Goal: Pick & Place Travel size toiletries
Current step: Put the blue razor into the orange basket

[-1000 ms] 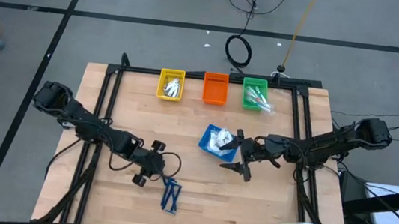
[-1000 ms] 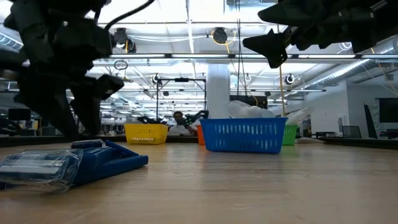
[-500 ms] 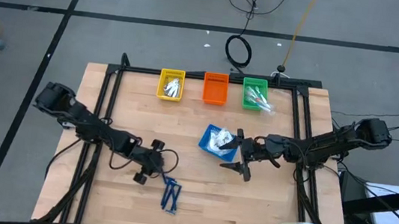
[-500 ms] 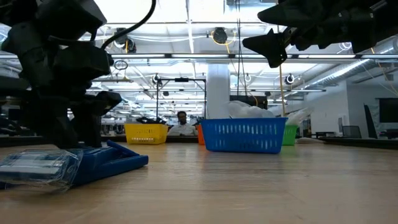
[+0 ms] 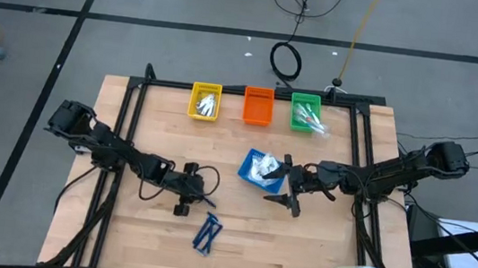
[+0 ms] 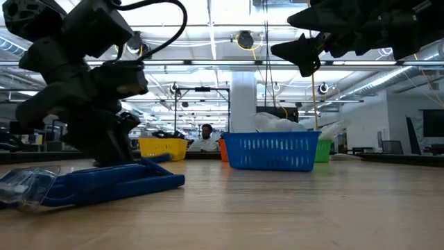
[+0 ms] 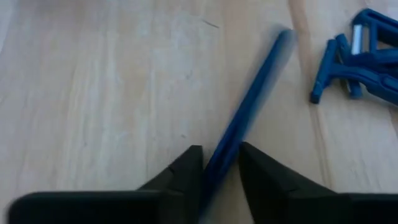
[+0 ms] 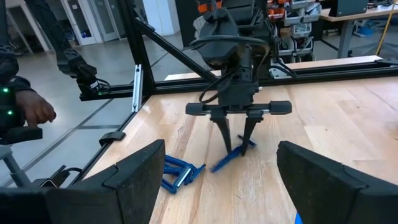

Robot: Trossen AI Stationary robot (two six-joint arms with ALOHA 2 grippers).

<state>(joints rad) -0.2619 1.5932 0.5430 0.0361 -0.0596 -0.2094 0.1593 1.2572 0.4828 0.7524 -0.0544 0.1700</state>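
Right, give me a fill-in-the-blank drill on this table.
1. The left pincer grips a dark ____ razor.
2. The right pincer hovers open beside the ____ tray.
3. The tray between the yellow and green ones is ____.

Missing words: blue; blue; orange
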